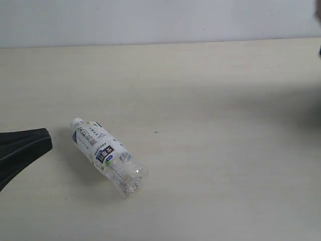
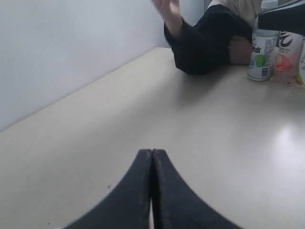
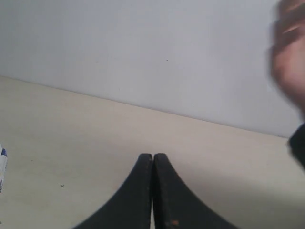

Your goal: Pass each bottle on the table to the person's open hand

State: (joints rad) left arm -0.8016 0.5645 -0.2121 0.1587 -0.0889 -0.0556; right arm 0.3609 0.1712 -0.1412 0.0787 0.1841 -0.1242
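Black and pressed flat together, the two fingers of the left tool (image 2: pixel 152 157) meet with no gap. It is shut tight and holds nothing. The right tool (image 3: pixel 152 160) looks the same: fingers squeezed together, nothing between them.

Seen from the exterior view, the left tool pokes in from the left edge, high over the pale surface (image 1: pixel 225 90). One clear bottle (image 1: pixel 108 155) lies on its side on the surface. It is well below the left tool's tip, not touching it. Its white cap end is the end closer to the tool, and its bottom points away from it.

Far across the surface in the left wrist view, a person's hand (image 2: pixel 167 12) is up and blurry, and its black sleeve (image 2: pixel 205 43) lies on the surface. Near the sleeve two more bottles stand upright: a white-capped bottle (image 2: pixel 261 47) and a pink-labelled bottle (image 2: pixel 288 55). Both are well apart from the left tool.
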